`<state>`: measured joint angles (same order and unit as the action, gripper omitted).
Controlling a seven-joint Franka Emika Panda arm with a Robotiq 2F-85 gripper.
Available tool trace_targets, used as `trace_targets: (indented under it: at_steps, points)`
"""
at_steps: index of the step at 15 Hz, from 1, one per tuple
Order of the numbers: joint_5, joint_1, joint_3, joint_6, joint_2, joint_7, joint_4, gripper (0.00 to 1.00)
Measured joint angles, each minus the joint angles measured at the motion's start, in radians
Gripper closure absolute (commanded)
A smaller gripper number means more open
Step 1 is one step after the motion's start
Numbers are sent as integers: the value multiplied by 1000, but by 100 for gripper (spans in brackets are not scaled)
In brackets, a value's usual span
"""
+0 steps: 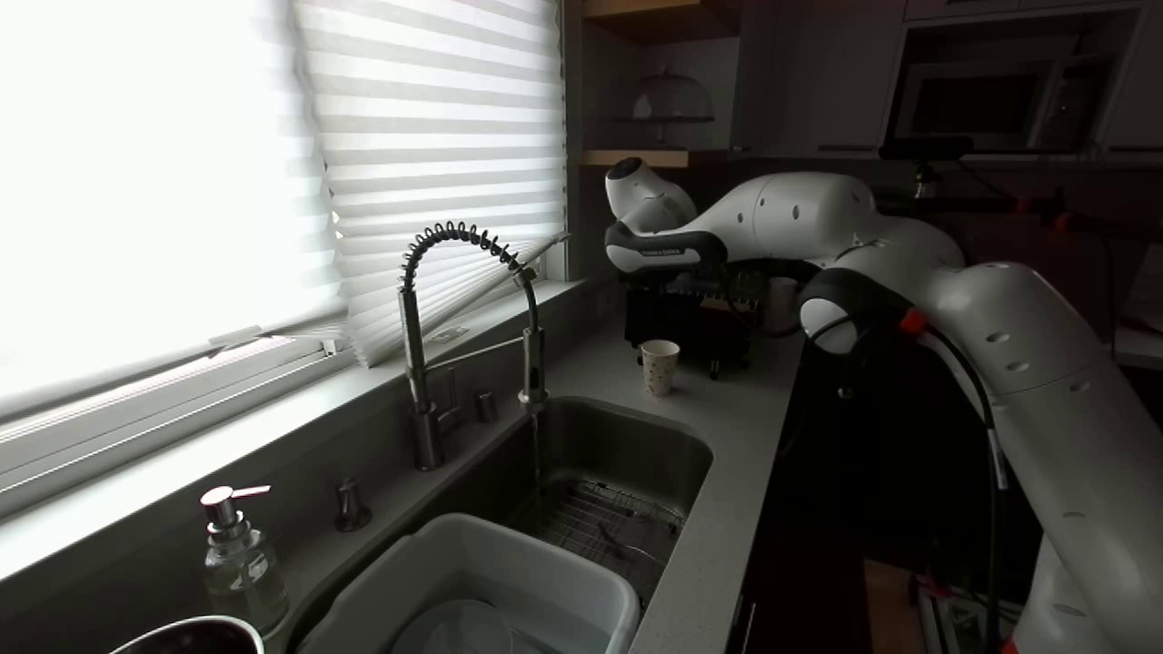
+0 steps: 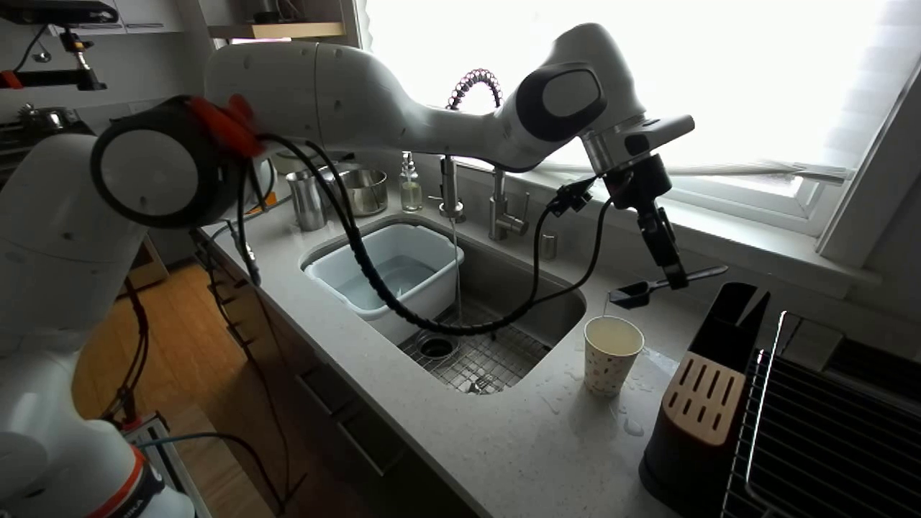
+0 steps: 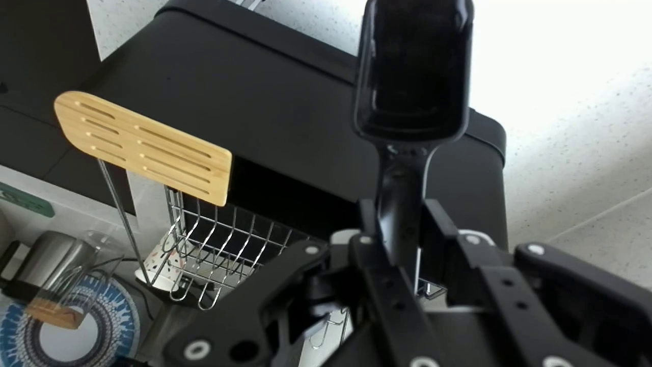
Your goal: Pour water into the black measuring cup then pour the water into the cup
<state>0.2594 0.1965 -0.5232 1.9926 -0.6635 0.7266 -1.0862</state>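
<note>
Black plastic measuring cup (image 2: pixel 633 296), boxy bowl on a long handle, is up in the air just above the cream speckled paper cup (image 2: pixel 609 360), so this is most likely the second pour. The black two-finger gripper (image 3: pixel 401 219) has it by the handle, jaws pinched down with just the handle's thickness between them. Bowl end dips toward the paper cup, and in an exterior view a thin clear thread of water (image 2: pixel 605 306) hangs off the lip. Annoyingly it drops out of sight right at the back of the paper cup's rim, so whether it's going in or running down behind can't be told. Small clear droplets (image 2: pixel 633 426) sit around the paper cup's base too.

Doing it well probably means getting the lip over the middle of the paper cup first, then tipping a bit more, slowly, wrist only, low enough for a tidy stream but not touching the rim, since light paper should topple easily. The bowl's so dark in the wrist view that the water left is anyone's guess; best cue would be that thread drying up. Also worth a wide berth: the black holder with a slotted pale wooden top (image 2: pixel 705 403), near the paper cup.
</note>
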Motion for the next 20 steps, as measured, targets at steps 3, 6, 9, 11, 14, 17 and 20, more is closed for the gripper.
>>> trace_targets:
  at_steps: [3, 6, 9, 11, 14, 17, 20]
  points:
    - [23, -12, -13, 9, 1, 1, -6, 94]
    - [45, -22, -28, 40, 4, 1, -24, 94]
    - [64, -32, -40, 82, 7, 4, -42, 94]
    - [80, -42, -50, 100, 9, 18, -56, 94]
    - [102, -65, -66, 105, 17, 45, -80, 94]
    - [126, -90, -84, 105, 25, 76, -104, 94]
    - [159, -115, -104, 110, 36, 101, -132, 94]
